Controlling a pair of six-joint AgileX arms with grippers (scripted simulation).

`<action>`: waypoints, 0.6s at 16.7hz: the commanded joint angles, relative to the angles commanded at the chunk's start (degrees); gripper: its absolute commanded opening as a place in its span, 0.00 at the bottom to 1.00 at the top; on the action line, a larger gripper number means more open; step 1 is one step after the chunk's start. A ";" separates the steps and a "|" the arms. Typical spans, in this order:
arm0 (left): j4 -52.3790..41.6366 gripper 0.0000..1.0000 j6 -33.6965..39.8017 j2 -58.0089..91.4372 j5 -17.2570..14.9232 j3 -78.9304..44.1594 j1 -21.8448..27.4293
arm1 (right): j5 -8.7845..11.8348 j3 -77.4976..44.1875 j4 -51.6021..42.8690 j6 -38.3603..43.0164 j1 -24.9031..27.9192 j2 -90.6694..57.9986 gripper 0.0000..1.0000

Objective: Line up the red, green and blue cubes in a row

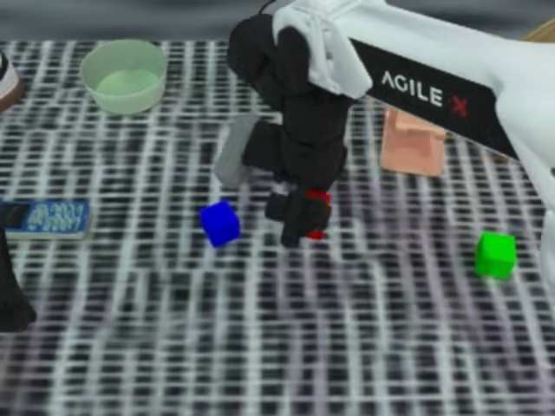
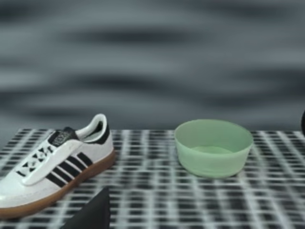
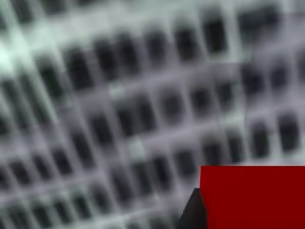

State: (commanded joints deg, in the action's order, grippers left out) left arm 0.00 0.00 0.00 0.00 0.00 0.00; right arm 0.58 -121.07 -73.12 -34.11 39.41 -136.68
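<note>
the right gripper point(image 1: 299, 217) sits near the middle of the black-and-white grid-patterned table point(image 1: 260, 347), its black fingers closed around the small bright red cube point(image 1: 318, 201), which fills a corner of the right wrist view point(image 3: 252, 195). the small deep blue cube point(image 1: 219, 223) lies just beside it at nine o'clock. the small bright green cube point(image 1: 496, 254) rests well apart at four o'clock. the left gripper point(image 1: 10, 299) is parked at the table's left edge; i cannot tell how its fingers stand.
</note>
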 joint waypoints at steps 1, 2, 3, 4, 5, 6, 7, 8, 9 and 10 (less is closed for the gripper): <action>0.00 1.00 0.00 0.00 0.00 0.00 0.00 | 0.01 -1.44 -0.95 -0.13 2.46 -0.55 0.00; 0.00 1.00 0.00 0.00 0.00 0.00 0.00 | 0.03 -2.89 -1.91 -0.27 5.01 -1.10 0.00; 0.00 1.00 0.00 0.00 0.00 0.00 0.00 | 0.05 -4.28 -2.85 -0.40 7.59 -1.62 0.00; 0.00 1.00 0.00 0.00 0.00 0.00 0.00 | 0.07 -5.57 -3.71 -0.53 10.04 -2.08 0.00; 0.00 1.00 0.00 0.00 0.00 0.00 0.00 | 0.09 -6.69 -4.46 -0.63 12.14 -2.47 0.00; 0.00 1.00 0.00 0.00 0.00 0.00 0.00 | 0.10 -7.56 -5.03 -0.70 13.74 -2.74 0.00; 0.00 1.00 0.00 0.00 0.00 0.00 0.00 | 0.10 -8.12 -5.39 -0.75 14.73 -2.89 0.00; 0.00 1.00 0.00 0.00 0.00 0.00 0.00 | 0.10 -8.34 -5.53 -0.76 15.10 -2.95 0.00; 0.00 1.00 0.00 0.00 0.00 0.00 0.00 | 0.10 -8.34 -5.53 -0.76 15.10 -2.95 0.00; 0.00 1.00 0.00 0.00 0.00 0.00 0.00 | 0.10 -8.34 -5.53 -0.76 15.10 -2.95 0.00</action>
State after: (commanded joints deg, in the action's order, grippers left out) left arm 0.00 0.00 0.00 0.00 0.00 0.00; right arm 0.68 -129.41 -78.65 -34.88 54.51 -139.63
